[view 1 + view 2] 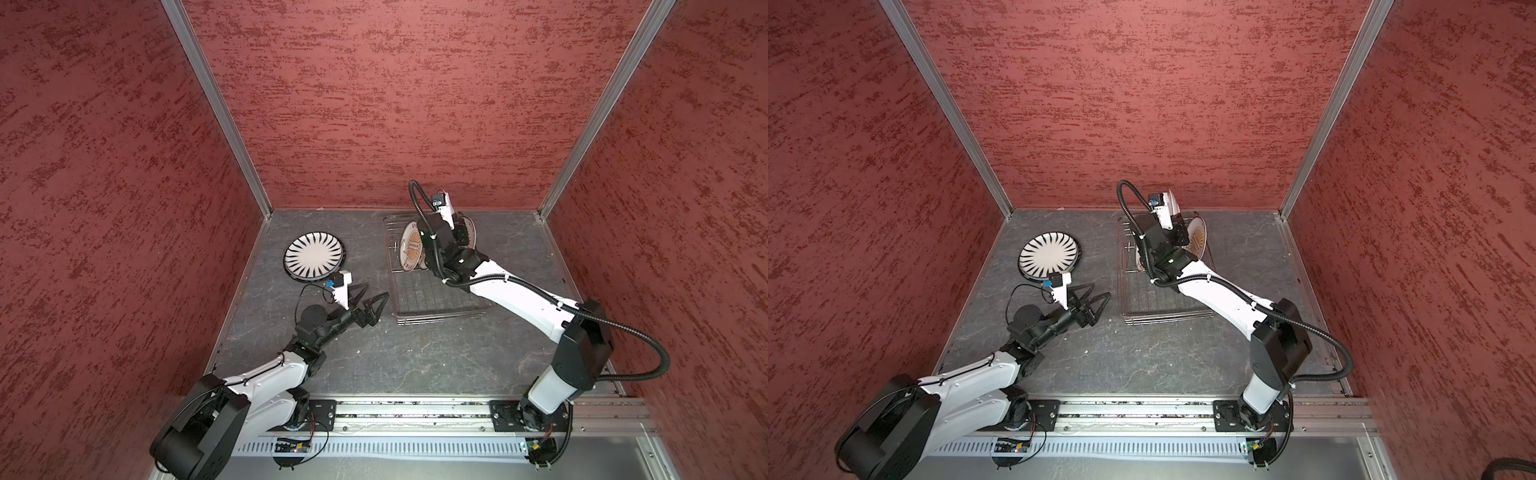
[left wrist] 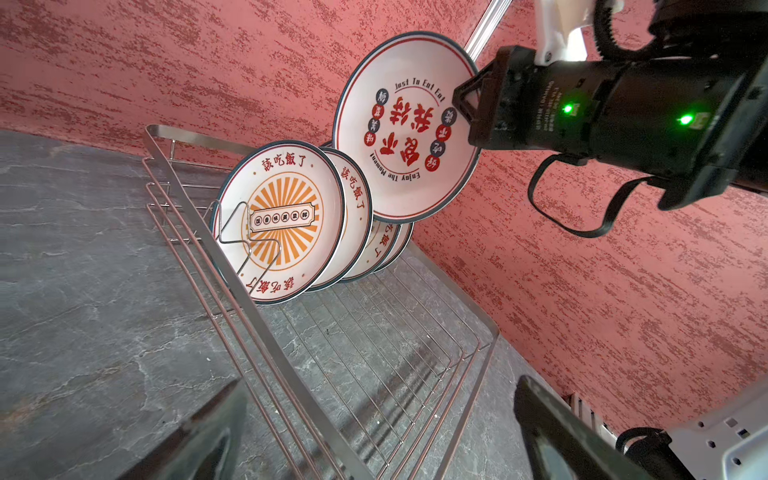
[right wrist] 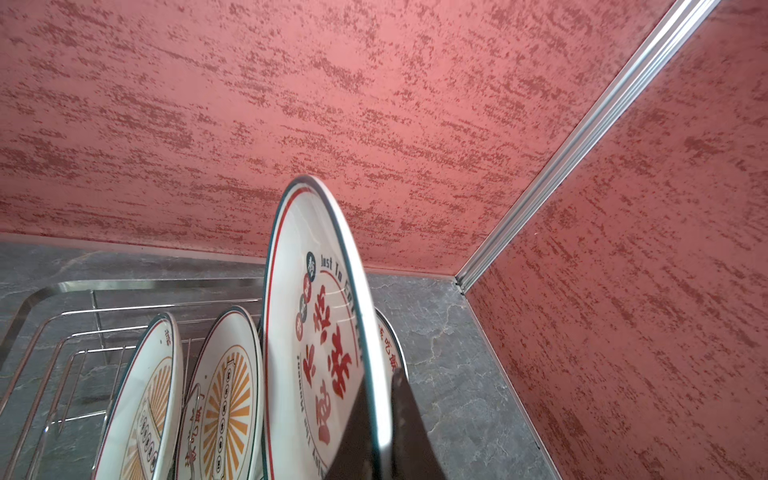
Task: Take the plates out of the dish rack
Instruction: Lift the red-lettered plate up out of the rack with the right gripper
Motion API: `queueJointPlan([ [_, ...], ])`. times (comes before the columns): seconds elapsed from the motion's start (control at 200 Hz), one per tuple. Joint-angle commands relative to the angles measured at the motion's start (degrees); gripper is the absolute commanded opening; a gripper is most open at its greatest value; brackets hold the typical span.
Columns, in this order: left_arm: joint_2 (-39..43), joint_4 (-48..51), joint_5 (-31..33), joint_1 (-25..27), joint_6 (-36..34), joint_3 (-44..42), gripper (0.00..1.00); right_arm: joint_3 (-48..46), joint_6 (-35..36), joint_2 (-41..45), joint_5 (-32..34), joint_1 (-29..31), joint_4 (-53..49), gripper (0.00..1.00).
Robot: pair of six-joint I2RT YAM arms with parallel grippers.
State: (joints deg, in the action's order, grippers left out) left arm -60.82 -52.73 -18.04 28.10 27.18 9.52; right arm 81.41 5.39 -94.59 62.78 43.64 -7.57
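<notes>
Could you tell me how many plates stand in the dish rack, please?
4, in a row at the dish rack's far end: the front sunburst plate, a second behind it, then two showing only rims. The lifted plate may hide more.

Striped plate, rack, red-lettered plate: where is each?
Striped plate [image 1: 314, 254]: in a top view, white centre.
Rack [image 2: 271, 332]: left wrist view, its side rail.
Red-lettered plate [image 2: 407, 129]: left wrist view, printed face.

silver wire dish rack [image 2: 275, 338] is seen with its grid floor showing at the near end. orange sunburst plates [image 2: 278, 220] are stood on edge at the far end, leaned back a bit, at least three counted. a red-character plate [image 2: 405, 129] is held up edgewise just above them. a black radial-stripe plate [image 1: 314, 254] is laid flat, well apart, off to the rack's left.
</notes>
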Motion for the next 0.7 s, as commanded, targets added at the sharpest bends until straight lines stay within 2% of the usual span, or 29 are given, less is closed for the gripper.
queueJointPlan([
  [0.0, 0.61, -2.23, 1.36, 0.42, 0.41, -1.60, 0.99, -0.52, 3.57, 4.00, 6.15, 1.89, 7.82, 0.00],
  [0.075, 0.68, -4.39, 2.79, 0.38, 0.71, -2.87, 0.99, -1.86, 6.97, 5.21, 7.94, 3.08, 11.79, 0.00],
  [0.17, 1.78, -1.86, 2.84, 0.29, 0.42, -2.19, 1.00, -3.65, 9.86, 6.78, 8.85, 3.94, 15.57, 0.00],
  [0.371, 5.03, 0.87, 3.91, 0.29, 0.83, -2.66, 1.00, -7.69, 10.57, 10.88, 9.43, 5.55, 19.25, 0.00],
  [0.521, 9.51, 7.93, 7.94, 0.12, 2.22, -2.37, 0.99, -10.47, 5.85, 14.73, 4.62, 6.10, 17.11, 0.00],
  [0.691, 14.28, 11.29, 10.02, -0.38, 3.46, -3.45, 0.99, -15.76, -3.34, 22.21, -8.22, 6.11, 14.77, 0.00],
])
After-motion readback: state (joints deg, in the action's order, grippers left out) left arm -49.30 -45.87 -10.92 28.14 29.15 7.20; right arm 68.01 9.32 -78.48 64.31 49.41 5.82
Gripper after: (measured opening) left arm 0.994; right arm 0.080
